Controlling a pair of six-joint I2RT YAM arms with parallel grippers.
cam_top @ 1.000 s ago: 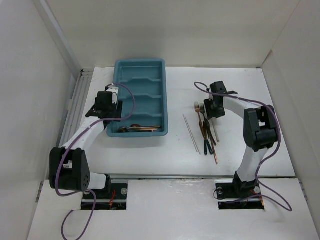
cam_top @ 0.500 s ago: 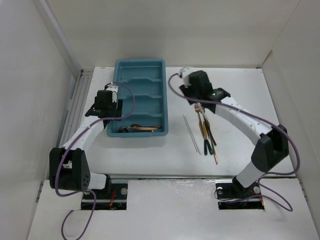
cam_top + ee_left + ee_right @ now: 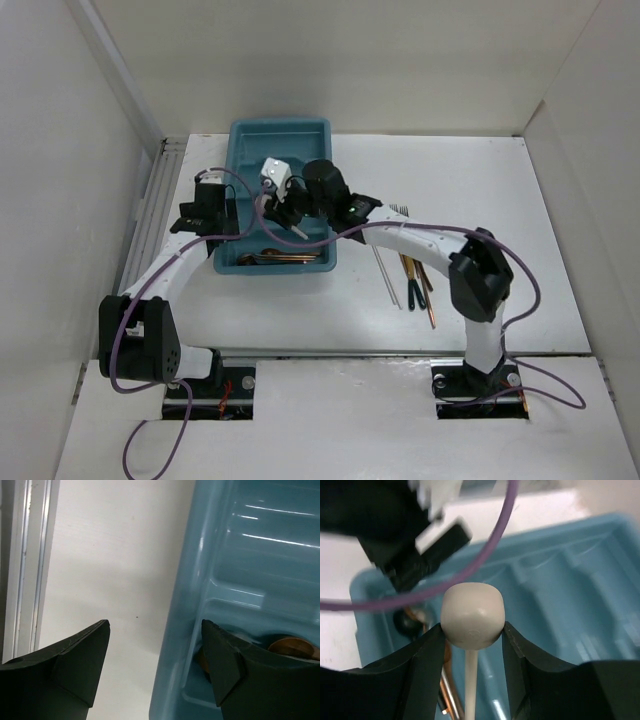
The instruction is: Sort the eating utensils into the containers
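The right gripper [image 3: 472,629] is pinching a round-bowled spoon [image 3: 472,614]. Its two dark fingers [image 3: 427,655] press on either side of the pale, rounded bowl. The slim handle runs from the bowl back towards the wrist, between the fingers. In the wrist view, the spoon is held in the air above the teal-blue cutlery tray [image 3: 280,124], and the moulded compartments show behind and below it. From the overhead view the claw hangs over the near half of the tray, but the pictures do not show which compartment lies directly under the spoon.

Copper-coloured utensils [image 3: 285,257] already lie in the compartment nearest the arms. In the right wrist view they show just left of the spoon's handle, lower down.

The left gripper [image 3: 155,625] is spread wide and holds nothing. It straddles the tray's left rim, with one finger over the white table [image 3: 480,180] and the other over the near compartment, where a copper spoon bowl [image 3: 292,647] shows. A purple cable [image 3: 485,565] arcs across the right wrist view, in front of the left arm.

To the right of the tray, well apart from both claws, a loose cluster of utensils [image 3: 415,285] lies on the table. It includes copper and dark-green-handled pieces. Thin silver chopsticks [image 3: 385,270] lie just beside the cluster, on the tray side.
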